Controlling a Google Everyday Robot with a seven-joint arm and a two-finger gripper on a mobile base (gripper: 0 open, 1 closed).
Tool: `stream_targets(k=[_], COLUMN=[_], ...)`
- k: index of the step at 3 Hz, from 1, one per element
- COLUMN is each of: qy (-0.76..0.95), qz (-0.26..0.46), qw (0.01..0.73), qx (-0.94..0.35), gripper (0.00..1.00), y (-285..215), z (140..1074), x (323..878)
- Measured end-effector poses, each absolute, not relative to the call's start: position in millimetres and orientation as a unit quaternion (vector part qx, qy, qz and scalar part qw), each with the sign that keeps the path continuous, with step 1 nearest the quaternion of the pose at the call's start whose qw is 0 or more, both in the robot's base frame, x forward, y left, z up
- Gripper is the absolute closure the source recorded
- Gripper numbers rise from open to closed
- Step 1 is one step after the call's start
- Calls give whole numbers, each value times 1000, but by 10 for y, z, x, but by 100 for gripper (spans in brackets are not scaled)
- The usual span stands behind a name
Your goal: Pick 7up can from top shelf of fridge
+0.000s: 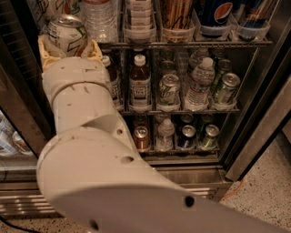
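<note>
The 7up can (67,32), white-silver with green lettering and a silver lid, sits tilted between my tan fingers (44,50) at the upper left. My gripper (68,44) is shut on it, in front of the left end of the top shelf (182,44) of the fridge (257,113). My white arm (91,150) fills the lower left and hides the shelves behind it.
The top shelf holds a clear bottle (97,20), stacked trays (138,20), a tall can (176,13) and blue Pepsi cans (216,13). The rack below has a brown white-capped bottle (139,84), green-silver cans (168,88) and a water bottle (198,82). The door frame (259,136) slants at right.
</note>
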State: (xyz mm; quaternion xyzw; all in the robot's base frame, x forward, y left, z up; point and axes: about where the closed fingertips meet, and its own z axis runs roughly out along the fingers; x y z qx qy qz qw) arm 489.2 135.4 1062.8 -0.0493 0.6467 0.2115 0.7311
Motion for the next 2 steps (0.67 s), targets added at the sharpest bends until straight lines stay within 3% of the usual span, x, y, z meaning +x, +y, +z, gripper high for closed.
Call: stream_targets(k=[2], qy=[656], qz=[208], qw=[725], qx=[-13], gripper=[100], y=[1279], z=[10402], x=[4698])
